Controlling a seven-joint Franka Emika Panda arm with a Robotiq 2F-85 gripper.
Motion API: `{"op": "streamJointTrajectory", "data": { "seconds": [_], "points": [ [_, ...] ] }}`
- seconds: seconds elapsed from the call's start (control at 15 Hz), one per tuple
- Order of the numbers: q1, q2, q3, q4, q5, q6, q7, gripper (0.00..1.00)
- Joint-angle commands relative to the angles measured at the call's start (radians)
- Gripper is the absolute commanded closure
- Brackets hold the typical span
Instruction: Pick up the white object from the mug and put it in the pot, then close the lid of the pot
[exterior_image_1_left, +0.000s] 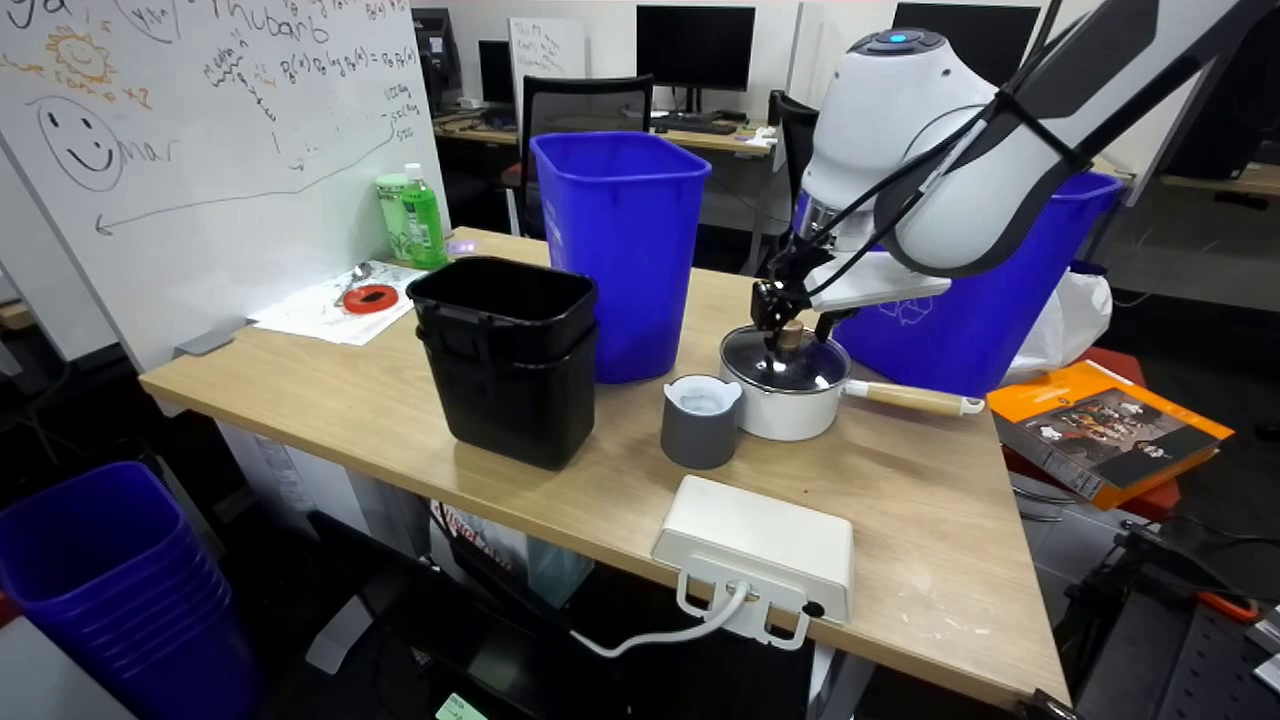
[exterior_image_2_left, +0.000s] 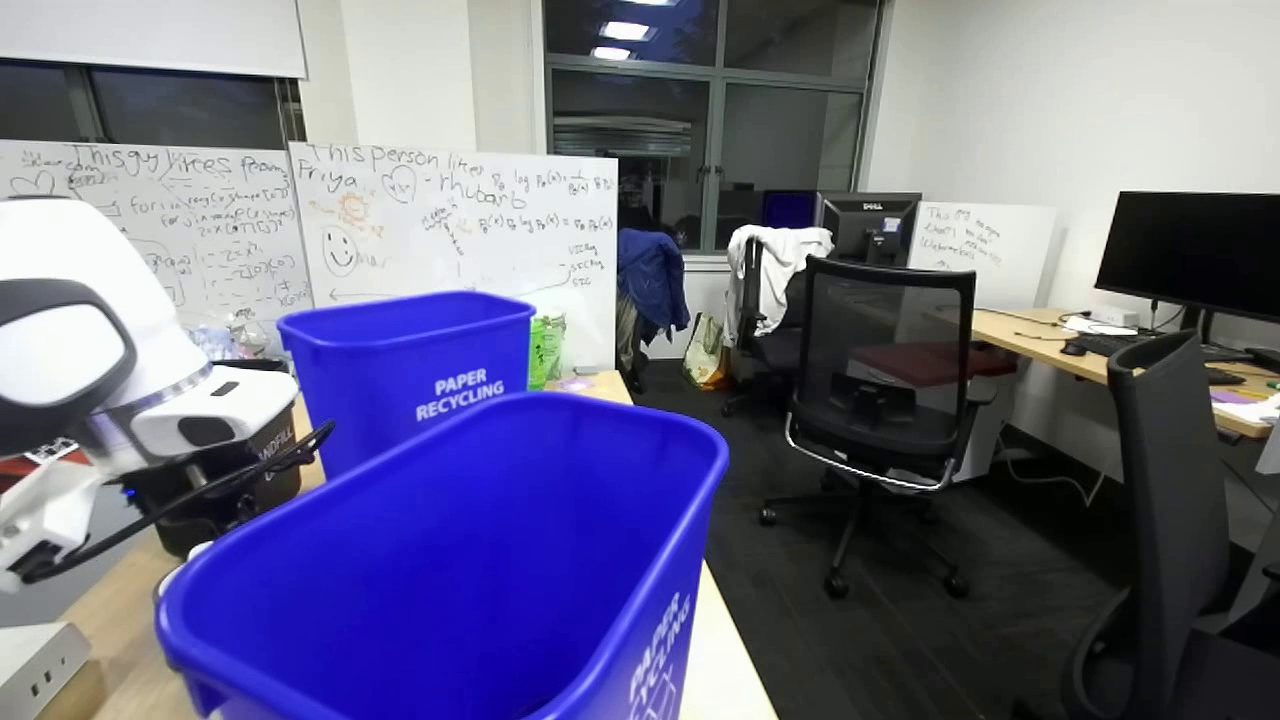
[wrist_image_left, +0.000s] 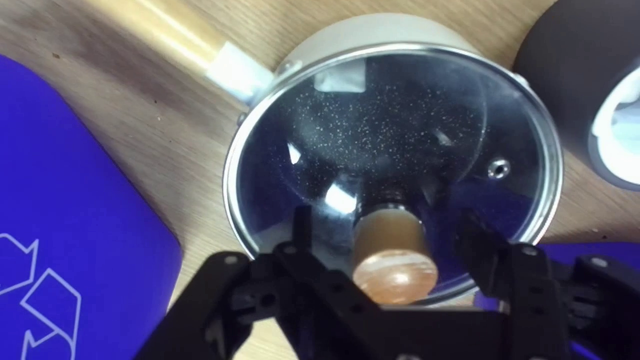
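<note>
On the table (exterior_image_1_left: 900, 560), the lid's (wrist_image_left: 385, 130) knob (wrist_image_left: 392, 245) stands between the gripper's (wrist_image_left: 386, 225) spread fingers (wrist_image_left: 302, 230).

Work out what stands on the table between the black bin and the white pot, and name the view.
The grey mug stands between the black bin and the white pot, nearer the pot; this shows in an exterior view.

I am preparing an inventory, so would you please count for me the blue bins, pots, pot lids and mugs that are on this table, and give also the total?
Blue bins: 2
Pot: 1
Pot lid: 1, on the pot
Mug: 1
Total: 5
</note>
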Motion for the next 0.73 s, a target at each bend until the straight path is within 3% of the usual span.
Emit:
{"op": "streamJointTrajectory", "data": {
  "seconds": [0.0,0.2,0.27,0.67],
  "points": [
    [0.026,-0.005,-0.01,0.04,0.01,-0.045,0.001,0.01],
    [0.019,-0.03,0.015,0.068,0.07,-0.063,-0.004,0.0],
    [0.023,-0.012,0.002,0.062,0.039,-0.022,-0.004,0.0],
    [0.024,-0.012,0.002,0.064,0.042,-0.024,-0.003,0.0]
  ]
}}
